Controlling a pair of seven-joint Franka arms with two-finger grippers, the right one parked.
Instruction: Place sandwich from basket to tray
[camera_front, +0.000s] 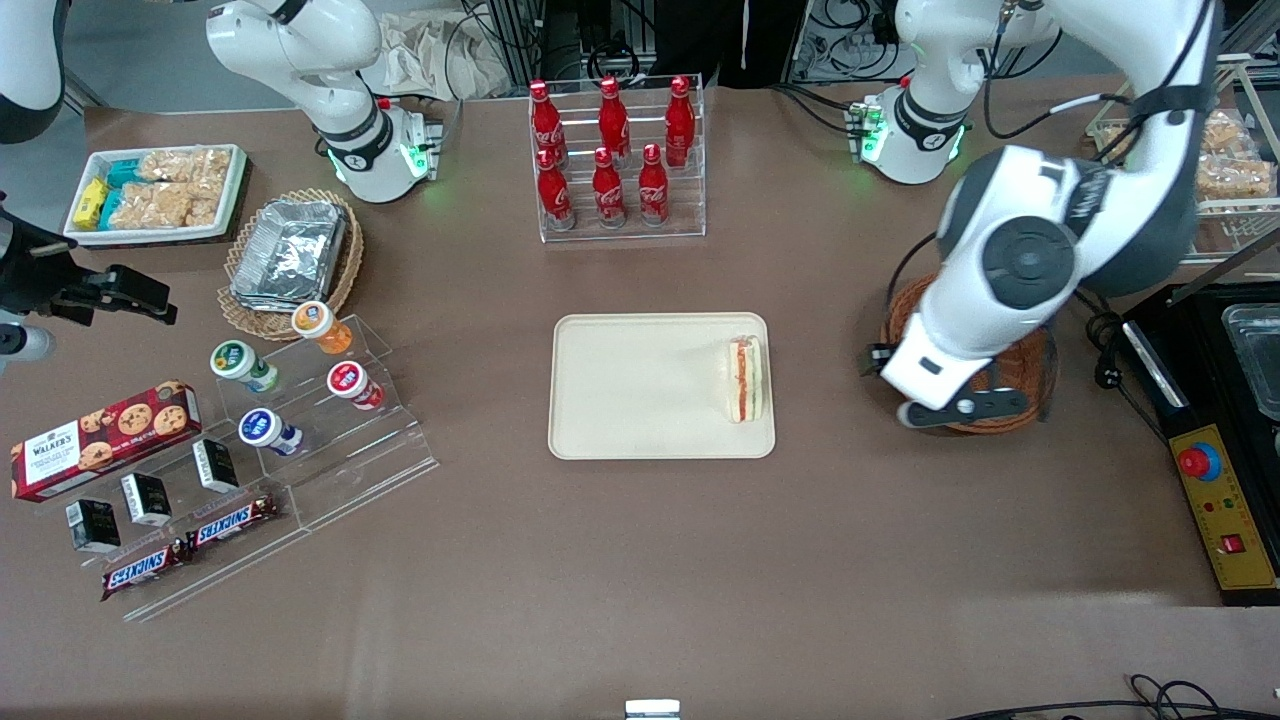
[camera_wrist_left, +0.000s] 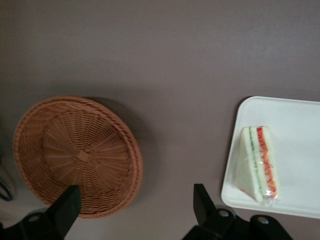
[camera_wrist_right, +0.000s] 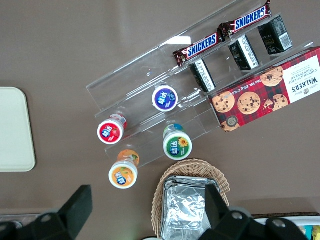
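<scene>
**Sandwich on tray, basket bare, claw spread above the basket**

While the matte brown table (camera_front: 640, 560) takes up most of the front view, the largest task item on it is the tray (camera_front: 640, 400): flat, cream-beige, smooth plastic, rectangular with rounded corners and a low rim. It sits near the table's middle, nearer the front camera than the clear acrylic rack of red bottles (camera_front: 612, 160).

Next in size is the basket (camera_wrist_left: 77, 155): round, shallow, reddish-brown wicker, with a woven spiral floor and a thicker braided rim. It stands on the table toward the working arm's end, apart from the tray with bare tabletop between them. Nothing lies in it as far as the wrist view shows. In the front view the arm's white wrist housing covers much of it.

The gripper (camera_wrist_left: 135, 205) hangs above the basket's tray-side rim, clear of the wicker. Its two dark, blocky fingers (camera_wrist_left: 67, 205) stand wide apart and hold nothing.

Smallest is the sandwich (camera_front: 745, 378): a triangular wedge of pale white bread, wrapped in clear film that shines slightly. Red-orange and green filling stripes show along its cut face. It rests on the tray, close to the short edge nearest the basket, touching only the tray surface.
</scene>
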